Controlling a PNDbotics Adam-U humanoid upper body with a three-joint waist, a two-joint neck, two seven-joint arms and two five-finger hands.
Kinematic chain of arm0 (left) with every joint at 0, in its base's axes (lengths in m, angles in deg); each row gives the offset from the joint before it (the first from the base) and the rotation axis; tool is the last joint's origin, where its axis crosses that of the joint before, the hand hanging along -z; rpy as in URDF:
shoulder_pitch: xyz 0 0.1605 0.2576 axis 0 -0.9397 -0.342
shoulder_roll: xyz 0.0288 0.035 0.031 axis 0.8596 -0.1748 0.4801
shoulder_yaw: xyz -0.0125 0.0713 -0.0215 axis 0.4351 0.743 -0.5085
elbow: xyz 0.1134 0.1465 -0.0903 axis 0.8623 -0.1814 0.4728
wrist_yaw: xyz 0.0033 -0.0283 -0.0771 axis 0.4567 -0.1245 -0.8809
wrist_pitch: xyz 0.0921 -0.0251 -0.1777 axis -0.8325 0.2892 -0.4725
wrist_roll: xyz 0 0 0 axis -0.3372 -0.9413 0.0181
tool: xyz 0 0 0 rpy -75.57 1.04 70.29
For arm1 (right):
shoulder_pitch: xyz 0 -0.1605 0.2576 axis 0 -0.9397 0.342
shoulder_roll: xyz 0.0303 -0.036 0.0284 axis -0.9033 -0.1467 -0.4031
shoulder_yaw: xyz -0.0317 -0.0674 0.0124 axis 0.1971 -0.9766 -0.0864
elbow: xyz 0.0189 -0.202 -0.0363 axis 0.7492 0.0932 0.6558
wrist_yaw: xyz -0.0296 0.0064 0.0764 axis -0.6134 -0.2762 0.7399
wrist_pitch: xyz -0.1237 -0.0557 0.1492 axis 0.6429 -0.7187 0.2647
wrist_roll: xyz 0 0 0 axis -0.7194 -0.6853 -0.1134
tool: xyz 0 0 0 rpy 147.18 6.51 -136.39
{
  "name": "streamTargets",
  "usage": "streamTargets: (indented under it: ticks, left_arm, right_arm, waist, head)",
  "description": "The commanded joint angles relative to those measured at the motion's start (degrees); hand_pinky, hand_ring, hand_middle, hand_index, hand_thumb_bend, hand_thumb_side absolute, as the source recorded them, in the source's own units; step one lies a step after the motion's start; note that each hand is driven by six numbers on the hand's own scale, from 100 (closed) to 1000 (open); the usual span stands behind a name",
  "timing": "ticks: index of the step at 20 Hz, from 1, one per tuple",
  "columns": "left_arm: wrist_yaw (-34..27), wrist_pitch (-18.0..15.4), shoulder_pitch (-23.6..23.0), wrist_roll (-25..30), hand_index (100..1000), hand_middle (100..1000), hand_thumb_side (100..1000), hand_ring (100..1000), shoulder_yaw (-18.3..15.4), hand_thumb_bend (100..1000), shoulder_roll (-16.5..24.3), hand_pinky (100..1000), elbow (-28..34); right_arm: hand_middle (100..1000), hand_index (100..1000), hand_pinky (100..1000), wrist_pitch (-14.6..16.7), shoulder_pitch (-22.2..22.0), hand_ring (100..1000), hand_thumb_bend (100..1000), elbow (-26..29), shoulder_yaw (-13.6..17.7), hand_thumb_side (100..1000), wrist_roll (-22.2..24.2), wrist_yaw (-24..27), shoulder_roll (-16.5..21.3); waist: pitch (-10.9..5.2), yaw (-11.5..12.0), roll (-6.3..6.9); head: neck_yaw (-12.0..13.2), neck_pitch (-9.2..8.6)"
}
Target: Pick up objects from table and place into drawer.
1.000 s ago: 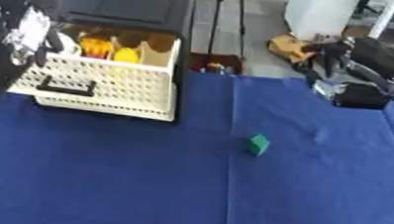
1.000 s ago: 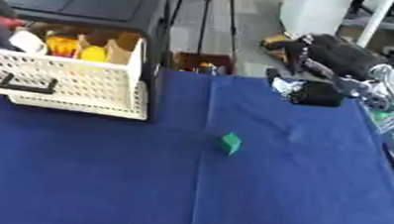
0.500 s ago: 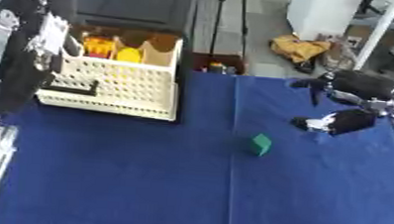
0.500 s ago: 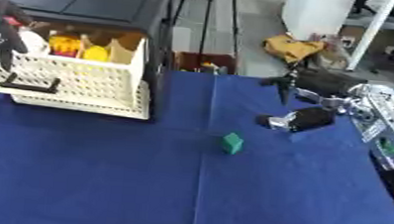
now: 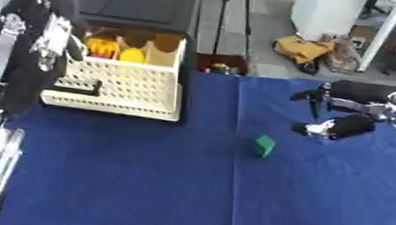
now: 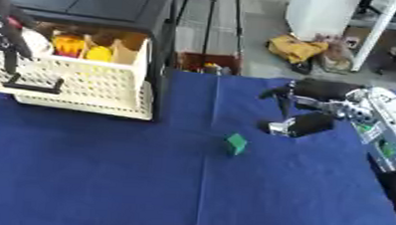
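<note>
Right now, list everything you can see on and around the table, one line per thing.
Small green block: one, green, lying on the blue cloth near the table's middle, apart from both hands.
Cream perforated plastic drawer: one, cream with a black handle, pulled open at the table's far left.
Yellow and orange items: a few, inside the drawer's back compartments; shapes unclear.
Blue tablecloth: one, dark blue, covering the table.
Black cabinet: one, black, behind the drawer.
Yellow bundle on the floor: one, yellow, beyond the table's far edge.
Right hand: black, fingers open, above the cloth to the right of the block.
Left hand: black and silver, at the drawer's left end; fingers unclear.
</note>
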Motion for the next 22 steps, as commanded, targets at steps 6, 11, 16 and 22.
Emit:
streamTargets:
  ticks: [6,11,16,22]
  left_arm:
    - [-0.20,0.23,0.65,0.76,900,512,903,371,0.22,172,-0.09,187,0.75]
    - [-0.29,0.35,0.48,1.03,900,512,912,370,0.27,161,-0.18,185,0.75]
    - [-0.41,0.41,0.38,1.21,898,511,918,369,0.32,149,-0.21,183,0.75]
    - [-0.48,0.43,0.39,1.41,897,508,923,366,0.40,140,-0.24,179,0.75]
  right_arm:
    - [479,1000,594,5.77,1.86,708,314,2.47,-0.88,743,7.04,6.87,0.99]
    - [485,999,581,10.14,3.14,705,248,1.99,-0.11,652,11.41,11.23,1.96]
    - [504,988,583,14.49,4.60,710,195,-1.26,0.60,599,14.60,13.42,3.29]
    - [567,979,595,20.01,5.04,734,164,-4.66,1.13,568,15.15,11.56,3.84]
  waist:
    - [-0.59,1.10,0.15]
    - [-0.29,1.63,0.16]
    - [0.12,2.45,0.08]
    - [0.52,3.10,0.05]
  head:
    - [0.12,-0.03]
    - [0.15,-0.04]
    - [-0.14,-0.15]
    - [-0.44,-0.33]
